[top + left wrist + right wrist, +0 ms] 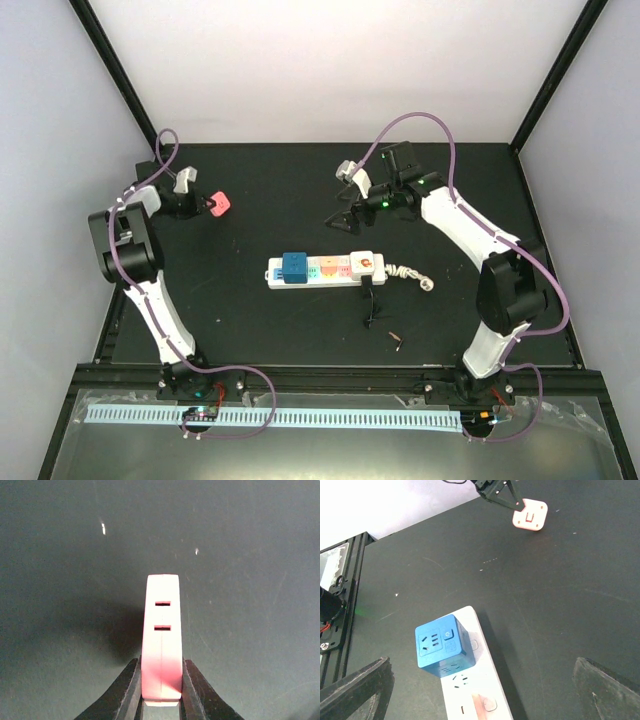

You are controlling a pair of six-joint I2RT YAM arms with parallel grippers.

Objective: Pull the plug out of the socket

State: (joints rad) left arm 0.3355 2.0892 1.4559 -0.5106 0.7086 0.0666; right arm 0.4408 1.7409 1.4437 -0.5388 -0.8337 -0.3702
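Observation:
The socket, a long white power strip (325, 270), lies at the table's middle. A blue cube plug (294, 266) sits in its left end, and a white plug with an orange mark (364, 263) sits near its right end. My left gripper (205, 205) is at the far left, shut on a pink plug (219, 204), away from the strip. In the left wrist view the pink plug (161, 630) is clamped between my left gripper's (161, 661) black fingers, just above the table. My right gripper (345, 220) is open and empty, hovering behind the strip. Its view shows the blue cube (440, 645) and the strip (482, 700).
The strip's bundled white cord (412, 275) lies off its right end. A thin black cable (371, 300) runs from the white plug toward the front, with small loose ends (395, 337) beside it. Black frame rails border the mat.

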